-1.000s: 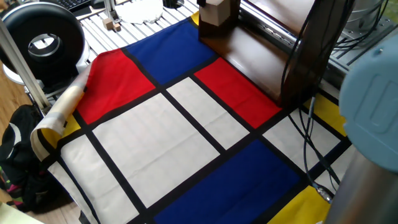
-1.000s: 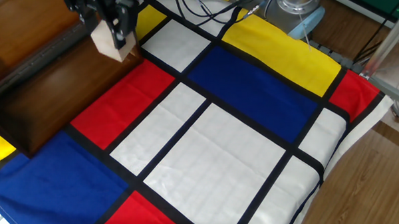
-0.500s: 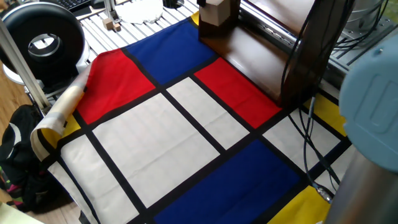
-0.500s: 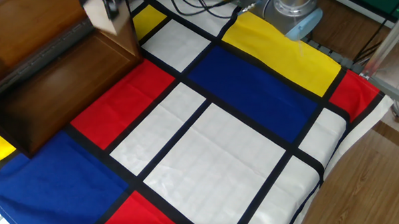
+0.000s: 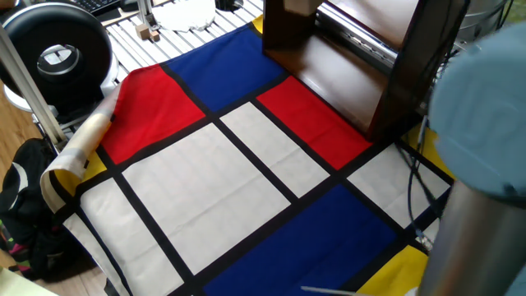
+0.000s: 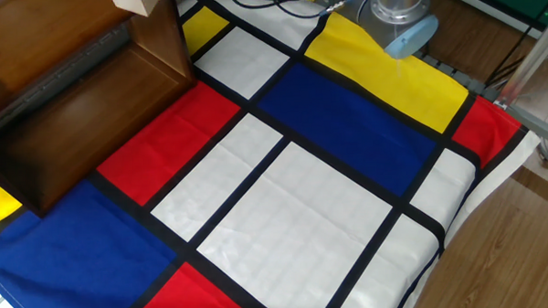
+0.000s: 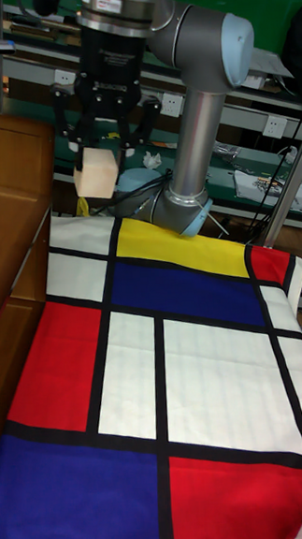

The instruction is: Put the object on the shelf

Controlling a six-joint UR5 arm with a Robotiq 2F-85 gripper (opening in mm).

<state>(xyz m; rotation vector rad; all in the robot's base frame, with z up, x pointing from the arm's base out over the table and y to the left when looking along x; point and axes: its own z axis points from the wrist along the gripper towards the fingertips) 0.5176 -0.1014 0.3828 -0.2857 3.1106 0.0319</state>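
Observation:
In the tall fixed view my gripper (image 7: 102,151) is shut on the object (image 7: 97,177), a pale tan wooden cube, and holds it high in the air. It hangs beside the top of the shelf (image 7: 7,213), just off its right edge. Only the cube's lower part shows at the top edge of one fixed view (image 5: 300,6) and of the other fixed view (image 6: 136,1); the gripper is cut off in both. The shelf (image 5: 345,74) (image 6: 80,97) is dark brown and glossy, with an upright side panel and a flat board.
A cloth (image 5: 246,181) of red, blue, white and yellow panels covers the table. The arm's base (image 6: 397,22) with its cables stands at the far edge. A black round device (image 5: 57,53), a curled-up edge of the cloth, a black bag (image 5: 25,205) and tiny wooden blocks (image 5: 149,33) lie to the left.
My gripper has risen with the cube from beside the shelf's side panel. It has left both fixed views except for the cube's lower edge.

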